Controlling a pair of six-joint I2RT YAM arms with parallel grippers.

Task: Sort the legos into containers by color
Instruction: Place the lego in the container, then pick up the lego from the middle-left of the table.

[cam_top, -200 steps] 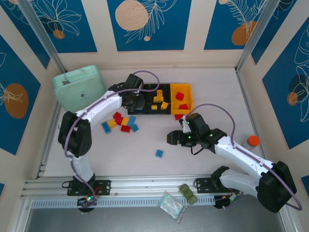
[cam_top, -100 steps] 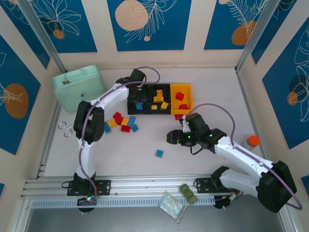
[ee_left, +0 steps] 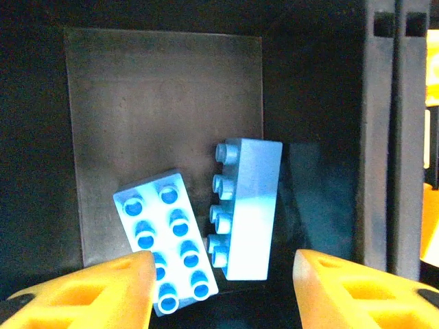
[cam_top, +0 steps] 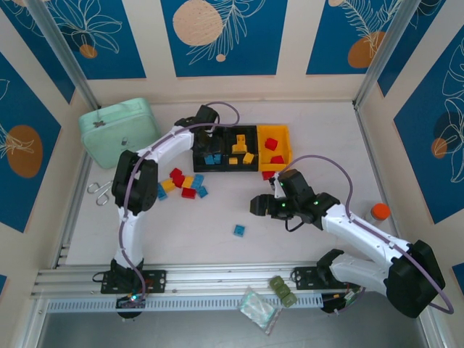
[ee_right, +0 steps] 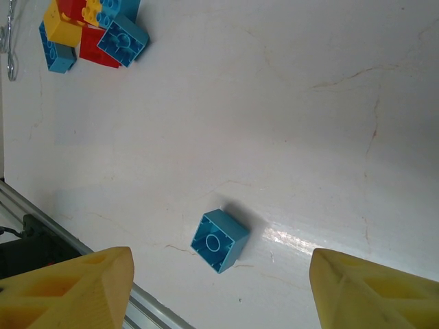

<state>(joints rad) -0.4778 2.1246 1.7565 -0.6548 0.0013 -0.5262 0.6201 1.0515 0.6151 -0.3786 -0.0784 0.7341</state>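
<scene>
Blue legos (ee_left: 248, 205) lie in the black bin (ee_left: 164, 96) beneath the left gripper (ee_left: 223, 269), jaws parted.

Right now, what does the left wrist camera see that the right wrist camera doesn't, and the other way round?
Left wrist camera: the inside of a black bin, holding a flat blue brick with its studs up and a second blue brick on its side. Right wrist camera: the white table, a lone blue brick lying on it, and a mixed pile of red, yellow and blue bricks in the corner. Shared: each view has blue legos and its own gripper, the left gripper and the right gripper, open and empty.
</scene>
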